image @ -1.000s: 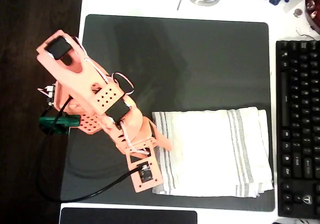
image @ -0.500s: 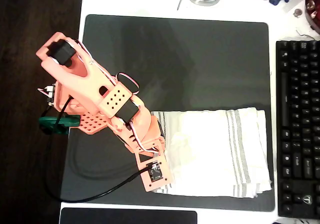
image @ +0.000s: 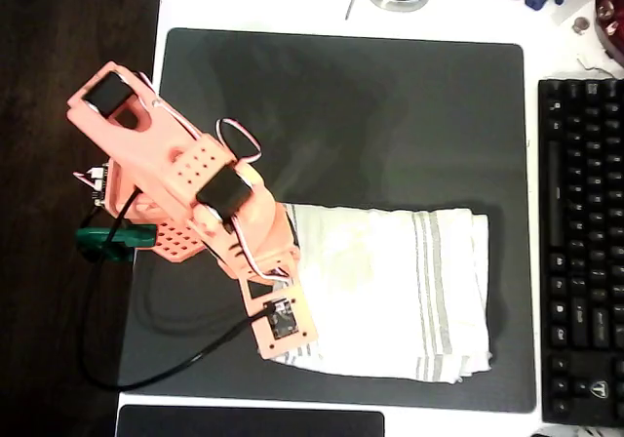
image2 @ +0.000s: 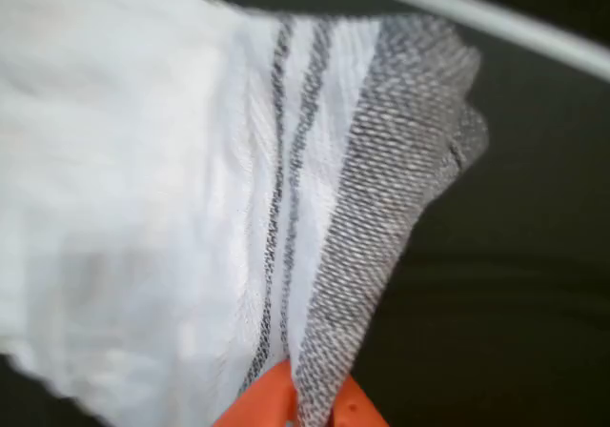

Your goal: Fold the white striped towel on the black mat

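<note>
The tool [image2: 303, 410] pinches the towel's [image: 390, 291] lower-left corner off the mat [image: 370, 115] — next, I judge, carry it rightward across to fold.

The white striped towel [image: 390, 296] lies in the lower right part of the overhead view, on the lower half of the black mat [image: 390, 115]. It is cream-white and slightly wrinkled, doubled into layers that show along its right edge, with narrow grey stripes running top to bottom near that edge. Its lower left corner is raised off the mat. In the wrist view the towel [image2: 191, 208] hangs as a lifted corner, stripes and a grey woven band converging toward the bottom centre. The mat is dark, matte, rectangular with rounded corners.
</note>
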Motion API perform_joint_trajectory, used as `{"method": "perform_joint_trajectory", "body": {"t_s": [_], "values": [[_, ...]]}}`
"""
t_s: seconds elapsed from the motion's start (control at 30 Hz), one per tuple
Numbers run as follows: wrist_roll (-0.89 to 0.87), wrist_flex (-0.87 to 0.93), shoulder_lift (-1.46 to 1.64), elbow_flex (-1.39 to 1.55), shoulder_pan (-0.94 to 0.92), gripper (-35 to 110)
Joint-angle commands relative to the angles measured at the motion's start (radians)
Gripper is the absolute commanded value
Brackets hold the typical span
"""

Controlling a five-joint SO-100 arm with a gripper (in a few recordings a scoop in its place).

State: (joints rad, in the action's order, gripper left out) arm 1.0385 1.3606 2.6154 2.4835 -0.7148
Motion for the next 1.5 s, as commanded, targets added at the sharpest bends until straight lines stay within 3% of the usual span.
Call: {"method": "perform_joint_trajectory", "body": {"t_s": [0.0, 0.33, 0.6, 0.73, 1.03, 1.23, 1.47], "values": [[0.020, 0.057, 0.023, -0.092, -0.011, 0], [-0.265, -0.229, -0.012, -0.094, 0.178, 0], [-0.383, -0.485, -0.124, -0.107, 0.319, 0], [-0.411, -0.561, -0.245, -0.190, 0.365, 0], [-0.425, -0.959, -0.468, -0.160, 0.388, 0], [-0.377, -0.873, -0.448, -0.117, 0.347, 0], [-0.308, -0.486, -0.308, -0.081, 0.264, 0]]}}
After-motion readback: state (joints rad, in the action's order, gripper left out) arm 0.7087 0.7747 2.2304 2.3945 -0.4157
